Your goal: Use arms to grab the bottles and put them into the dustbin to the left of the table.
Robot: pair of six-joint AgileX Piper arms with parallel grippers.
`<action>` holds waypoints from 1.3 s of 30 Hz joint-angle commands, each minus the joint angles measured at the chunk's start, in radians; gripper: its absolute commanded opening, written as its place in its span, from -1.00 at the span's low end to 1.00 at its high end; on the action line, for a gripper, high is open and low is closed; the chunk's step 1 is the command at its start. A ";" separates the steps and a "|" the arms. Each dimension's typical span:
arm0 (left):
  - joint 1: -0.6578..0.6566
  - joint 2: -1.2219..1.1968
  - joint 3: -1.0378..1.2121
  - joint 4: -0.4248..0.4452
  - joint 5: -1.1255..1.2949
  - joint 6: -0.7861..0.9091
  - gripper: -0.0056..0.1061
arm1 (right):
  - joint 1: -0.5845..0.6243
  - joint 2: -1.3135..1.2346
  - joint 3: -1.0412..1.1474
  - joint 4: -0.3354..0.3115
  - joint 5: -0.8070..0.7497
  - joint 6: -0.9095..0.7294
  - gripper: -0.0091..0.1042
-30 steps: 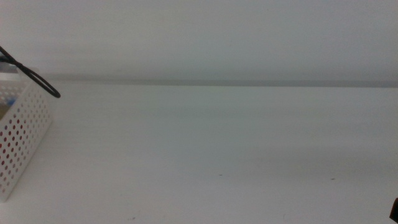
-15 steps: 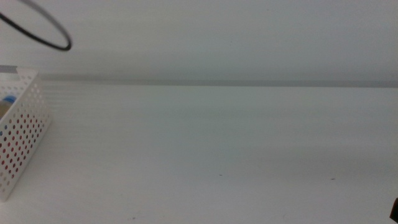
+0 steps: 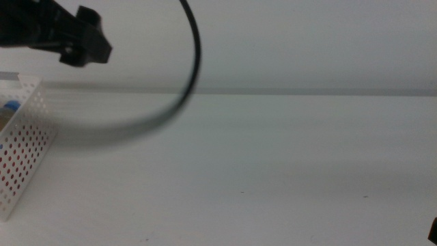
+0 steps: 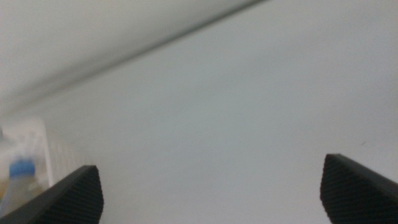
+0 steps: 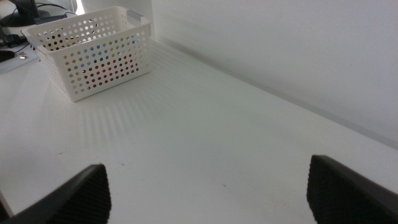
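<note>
While your left end effector (image 4: pixel 211 186) hangs spread and empty above the counter (image 3: pixel 273 157), the bottles already sit inside the dustbin (image 3: pixel 24 143) at its nine o'clock, and your right end effector (image 5: pixel 208 186) waits, also spread, nothing between its jaws.

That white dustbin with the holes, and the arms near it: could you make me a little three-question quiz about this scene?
1. True or false: a bottle stands on the table.
2. Where is the blue-capped bottle? A) in the dustbin B) in the left gripper C) on the table
3. What colour shows through the dustbin's holes in the right wrist view, besides blue?

Key: 1 false. 2 A. 3 red. Both the left gripper and the right gripper are open.
</note>
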 commanded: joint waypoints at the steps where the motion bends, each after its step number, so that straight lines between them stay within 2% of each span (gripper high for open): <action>1: -0.108 -0.107 0.078 0.083 -0.099 -0.105 0.78 | 0.000 -0.002 0.007 -0.003 -0.011 -0.008 0.63; 5: -0.258 -0.270 0.209 0.203 -0.245 -0.264 0.78 | 0.000 -0.002 0.007 -0.003 -0.011 -0.008 0.63; 8: -0.311 -0.354 0.277 0.241 -0.311 -0.269 0.78 | 0.000 -0.002 0.007 -0.003 -0.011 -0.008 0.63; 18: -0.319 -0.403 0.305 0.179 -0.305 -0.197 0.78 | 0.000 -0.002 0.007 -0.003 -0.011 -0.008 0.63; 26: -0.319 -0.403 0.305 0.165 -0.316 -0.185 0.78 | 0.000 -0.002 0.007 -0.003 -0.011 -0.008 0.63; 29: -0.316 -0.415 0.305 0.155 -0.320 -0.134 0.78 | 0.000 -0.002 0.007 -0.003 -0.011 -0.008 0.63; 35: -0.217 -0.484 0.388 0.087 -0.393 -0.075 0.78 | 0.000 -0.002 0.007 -0.003 -0.011 -0.008 0.63; 39: -0.170 -0.525 0.433 0.077 -0.434 -0.058 0.78 | 0.000 -0.002 0.007 -0.003 -0.011 -0.008 0.63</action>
